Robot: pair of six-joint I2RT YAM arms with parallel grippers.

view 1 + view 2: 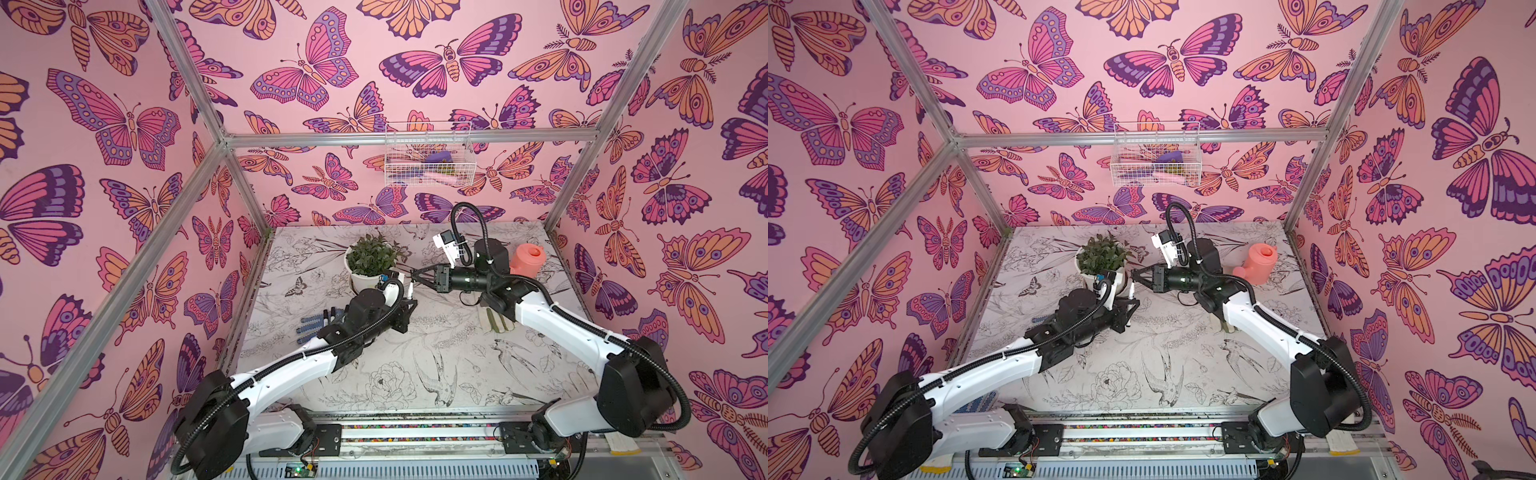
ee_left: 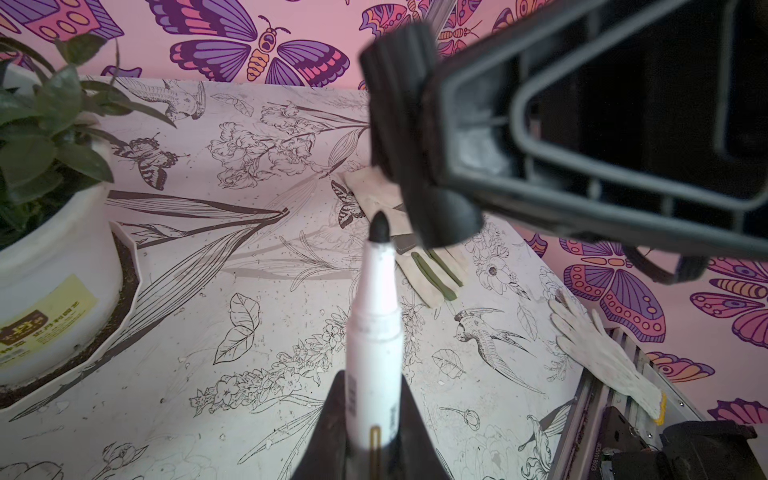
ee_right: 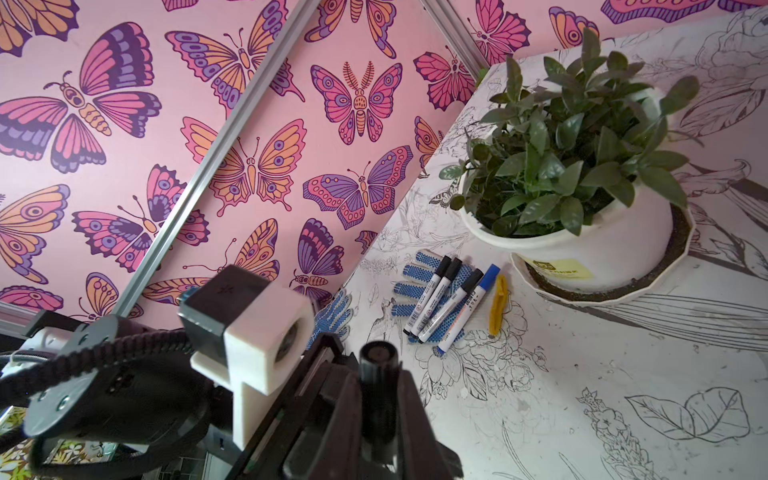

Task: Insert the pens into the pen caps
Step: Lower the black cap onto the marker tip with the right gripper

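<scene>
Four pens (image 3: 451,305) lay capped on a glove (image 3: 415,272) on the counter (image 3: 582,353). The left claw (image 2: 372,399) gripped the last pen (image 2: 374,307), tip bare; the right claw (image 3: 378,390) pinched a black cap (image 3: 377,361) just beside that tip, not yet on.

Got pink butterfly wallpaper (image 1: 124,124) all round, framed with aluminium bars (image 1: 311,141). White wire basket (image 1: 428,166) hung on the back wall, up behind the potted plant (image 1: 371,257). Under the plant, a tabletop (image 1: 436,340) printed with line-drawn birds and flowers. Pink watering can (image 1: 527,258) right of the plant in both top views. Soft, even light throughout.
</scene>
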